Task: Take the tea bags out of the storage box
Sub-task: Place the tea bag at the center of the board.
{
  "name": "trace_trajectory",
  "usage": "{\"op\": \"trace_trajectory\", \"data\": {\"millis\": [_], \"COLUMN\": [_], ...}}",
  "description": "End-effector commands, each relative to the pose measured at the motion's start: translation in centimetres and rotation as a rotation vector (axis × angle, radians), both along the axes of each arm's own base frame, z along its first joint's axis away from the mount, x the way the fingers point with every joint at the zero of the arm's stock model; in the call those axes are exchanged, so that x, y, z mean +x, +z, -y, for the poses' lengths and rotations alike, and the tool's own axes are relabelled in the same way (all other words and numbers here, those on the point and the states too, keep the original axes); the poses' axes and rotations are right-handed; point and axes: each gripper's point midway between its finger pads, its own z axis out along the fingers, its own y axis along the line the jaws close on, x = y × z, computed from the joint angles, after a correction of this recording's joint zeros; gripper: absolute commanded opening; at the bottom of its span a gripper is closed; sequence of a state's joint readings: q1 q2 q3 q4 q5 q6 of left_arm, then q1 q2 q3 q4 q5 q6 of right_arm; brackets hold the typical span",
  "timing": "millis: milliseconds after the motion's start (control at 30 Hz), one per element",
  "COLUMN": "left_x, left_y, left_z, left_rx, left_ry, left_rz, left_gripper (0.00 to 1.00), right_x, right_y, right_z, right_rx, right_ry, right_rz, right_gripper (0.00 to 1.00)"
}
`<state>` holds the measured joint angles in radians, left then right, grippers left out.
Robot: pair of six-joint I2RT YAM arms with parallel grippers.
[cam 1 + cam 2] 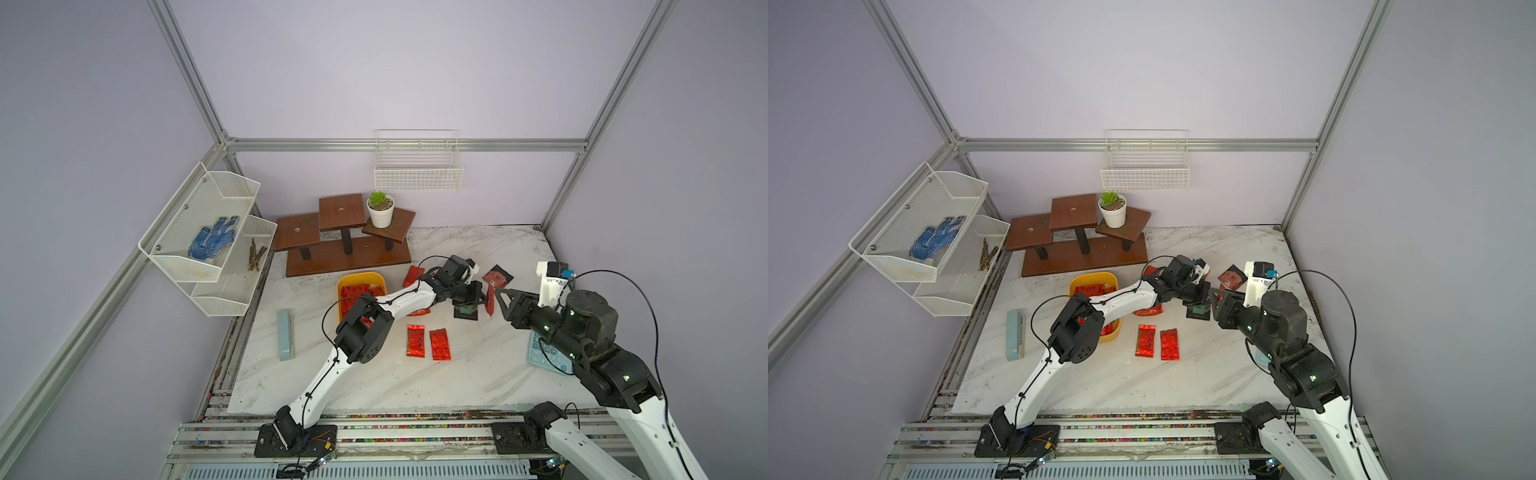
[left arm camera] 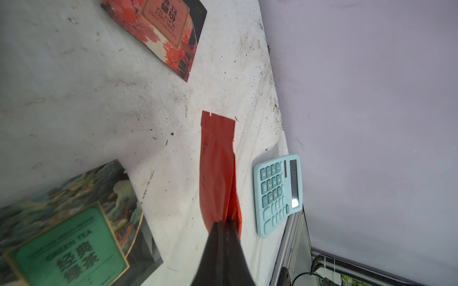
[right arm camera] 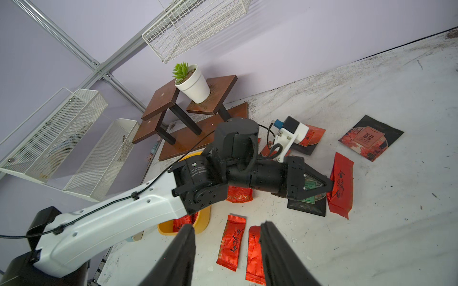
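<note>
The yellow storage box (image 1: 360,277) (image 1: 1095,275) stands left of centre, partly under my left arm, with red foil tea bags (image 1: 360,291) inside. My left gripper (image 1: 484,297) (image 2: 226,222) (image 3: 330,184) is shut on one red tea bag (image 2: 218,168) (image 3: 342,185), held right of a green-label black packet (image 1: 465,312) (image 2: 74,235). Two red sachets (image 1: 416,340) (image 1: 439,344) lie side by side on the marble. A red-label black packet (image 1: 498,277) (image 2: 168,32) lies farther back. My right gripper (image 1: 502,305) (image 3: 226,226) is open and holds nothing, close to the right of the held sachet.
A pale blue calculator (image 1: 548,358) (image 2: 277,193) lies at the table's right edge under my right arm. A grey-blue case (image 1: 286,334) lies at the left. A wooden stand (image 1: 345,249) with a potted plant (image 1: 380,210) stands at the back left. White wire baskets (image 1: 417,166) (image 1: 208,237) hang on the walls.
</note>
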<state>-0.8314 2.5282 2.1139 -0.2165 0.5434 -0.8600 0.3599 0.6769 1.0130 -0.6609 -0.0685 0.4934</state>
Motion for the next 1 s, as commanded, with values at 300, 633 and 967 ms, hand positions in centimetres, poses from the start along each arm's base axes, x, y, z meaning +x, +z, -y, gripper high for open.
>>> {"op": "trace_trajectory", "data": {"millis": [300,633,967], "left_x": [0.5,0.3,-1.2], "left_y": [-0.4,0.4,7.7], "left_z": [0.8,-2.2,-5.2], "left_rx": [-0.015,0.112,0.094], "left_ry": [0.019,0.065,0.061], "left_rz": [-0.008,0.042,0.206], "left_gripper": [0.1,0.46,0.46], "right_x": [-0.1,0.2,1.4], "right_y": [-0.7,-1.3,-2.2], "right_z": [0.1,-0.3,-1.8], "right_rx": [-0.007,0.006,0.053], "right_ry": [0.001,0.009,0.056], "right_rz": [-0.023,-0.032,-0.053], "right_gripper": [0.49,0.49,0.5]}}
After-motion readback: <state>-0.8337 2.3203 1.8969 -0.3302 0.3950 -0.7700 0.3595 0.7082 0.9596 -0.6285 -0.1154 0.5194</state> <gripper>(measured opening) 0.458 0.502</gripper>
